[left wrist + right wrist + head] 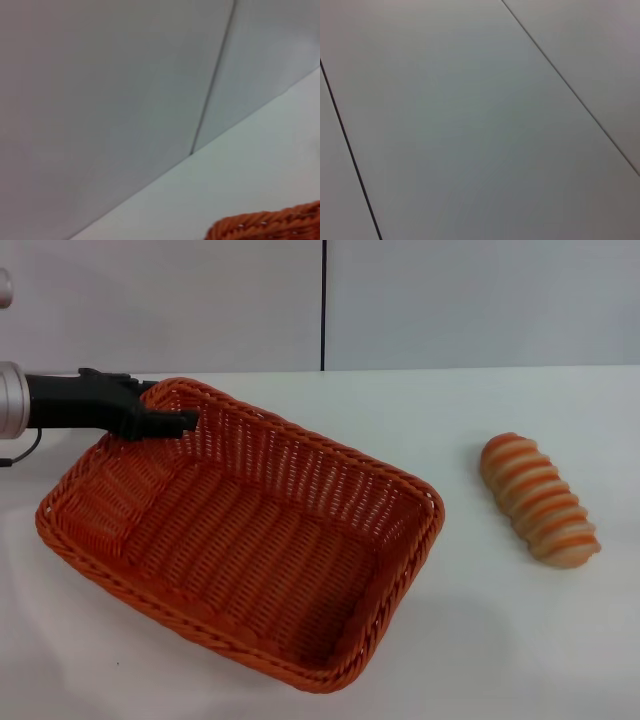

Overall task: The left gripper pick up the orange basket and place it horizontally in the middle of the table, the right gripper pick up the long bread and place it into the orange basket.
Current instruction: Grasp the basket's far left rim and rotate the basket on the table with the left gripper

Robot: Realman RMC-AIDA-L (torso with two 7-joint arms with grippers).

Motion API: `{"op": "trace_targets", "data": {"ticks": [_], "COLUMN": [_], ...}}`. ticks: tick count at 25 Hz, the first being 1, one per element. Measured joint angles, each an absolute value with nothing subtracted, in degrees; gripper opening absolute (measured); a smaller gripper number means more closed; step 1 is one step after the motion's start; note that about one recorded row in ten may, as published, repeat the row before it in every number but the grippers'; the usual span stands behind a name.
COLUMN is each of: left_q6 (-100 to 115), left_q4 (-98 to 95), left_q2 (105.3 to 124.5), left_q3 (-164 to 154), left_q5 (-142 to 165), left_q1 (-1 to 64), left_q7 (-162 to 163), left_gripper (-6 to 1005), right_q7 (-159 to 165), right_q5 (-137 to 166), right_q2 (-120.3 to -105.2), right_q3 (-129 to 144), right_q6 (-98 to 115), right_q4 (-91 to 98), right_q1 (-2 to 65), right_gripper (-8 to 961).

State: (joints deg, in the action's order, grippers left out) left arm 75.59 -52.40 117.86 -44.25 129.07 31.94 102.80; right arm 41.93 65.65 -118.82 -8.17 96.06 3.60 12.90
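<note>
The orange basket (250, 540) lies at an angle on the white table (500, 640), left of centre. My left gripper (178, 422) reaches in from the left at the basket's far left corner and is shut on the braided rim, with one black finger inside against the far wall. A strip of that rim (270, 225) shows in the left wrist view. The long bread (540, 500), striped orange and cream, lies by itself on the table to the basket's right. My right gripper shows in no view; the right wrist view holds only grey panels.
A grey panelled wall (450, 300) with a dark vertical seam stands behind the table's far edge. Bare tabletop separates the basket from the bread and runs along the front right.
</note>
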Motion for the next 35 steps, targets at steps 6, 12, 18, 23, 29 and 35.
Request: {"op": "trace_targets", "data": {"ticks": [6,12,18,23,29,35], "left_q6": [73.2,72.5,72.5,72.6,77.2,80.5], "left_q4": [-52.5,-52.4,-52.5,-52.9,-55.5,-57.8], "left_q2": [117.89,117.93,117.95,117.95,117.61,117.55], "left_q3": [-45.4,-46.2,-46.3,-46.1,-42.6,-38.1], "left_q5": [129.2,129.6,129.6,129.5,126.4,125.7], "left_q1": [31.9,32.1,32.1,32.2,31.3,30.5], "left_q7": [103.8,104.1,104.1,106.8,112.3,119.2], "left_gripper": [648,391,219,211,203,195], "right_q7": [41.9,41.9,42.1,42.9,43.3,43.3], "right_q5": [65.7,65.4,65.1,65.1,65.0,65.0], "right_q2": [-118.82,-118.82,-118.82,-118.77,-118.73,-118.57], "right_q3": [-8.2,-8.7,-8.8,-8.9,-9.1,-10.3], "right_q6": [96.0,95.9,95.9,95.5,94.5,93.9], "right_q4": [3.6,3.6,3.6,3.7,4.0,4.2], "right_q1": [12.7,12.5,12.5,12.7,12.8,13.2], "right_gripper": [683,683,683,683,683,683]}}
